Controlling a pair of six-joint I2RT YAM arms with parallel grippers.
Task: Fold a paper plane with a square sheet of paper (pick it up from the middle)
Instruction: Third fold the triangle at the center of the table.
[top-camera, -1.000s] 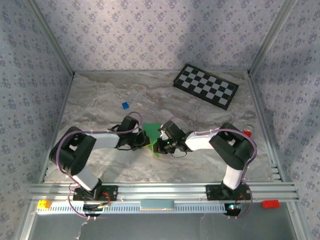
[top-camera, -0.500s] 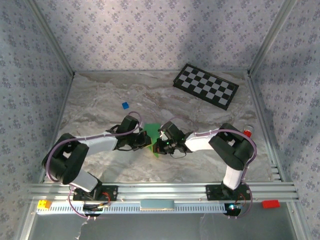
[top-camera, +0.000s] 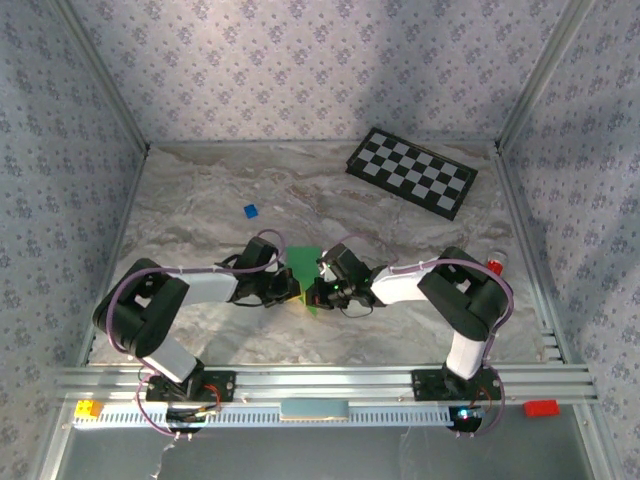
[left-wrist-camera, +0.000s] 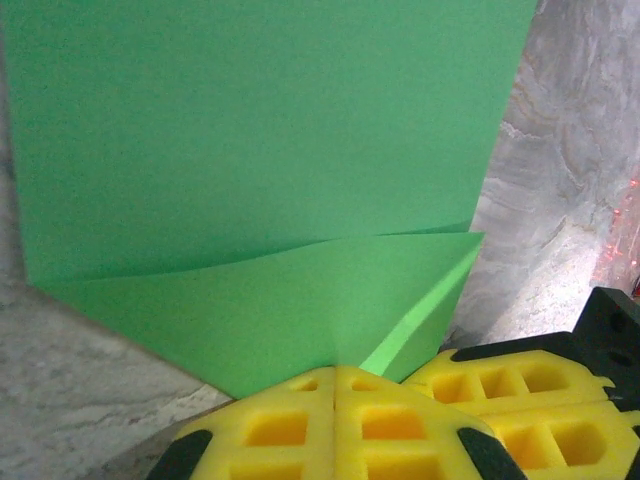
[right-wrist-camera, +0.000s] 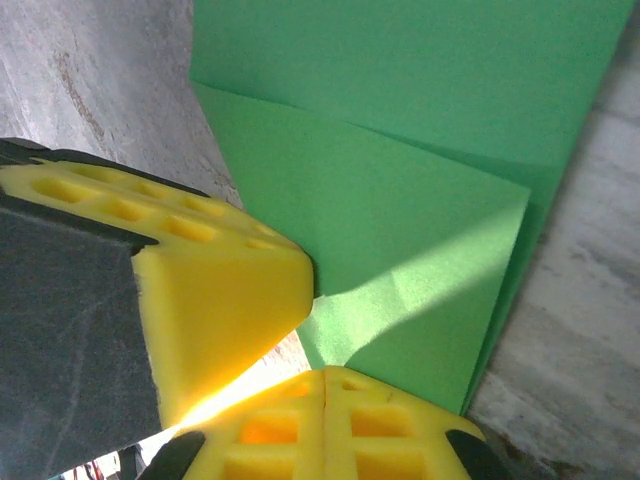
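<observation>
The partly folded square sheet of paper (top-camera: 304, 264) is seen near the middle of the surface (top-camera: 200, 200), pinched at its folded end by the left tool (left-wrist-camera: 335, 385) and the right tool (right-wrist-camera: 325, 385), each clenched on it. The thin sheet could be torn if pulled apart.

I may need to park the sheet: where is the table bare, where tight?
Bare marble: the rear-left corner around the blue block; between the checkerboard and the right arm; the near strip in front of the green sheet. Crowded at centre, where the left gripper and right gripper pinch that sheet.
</observation>
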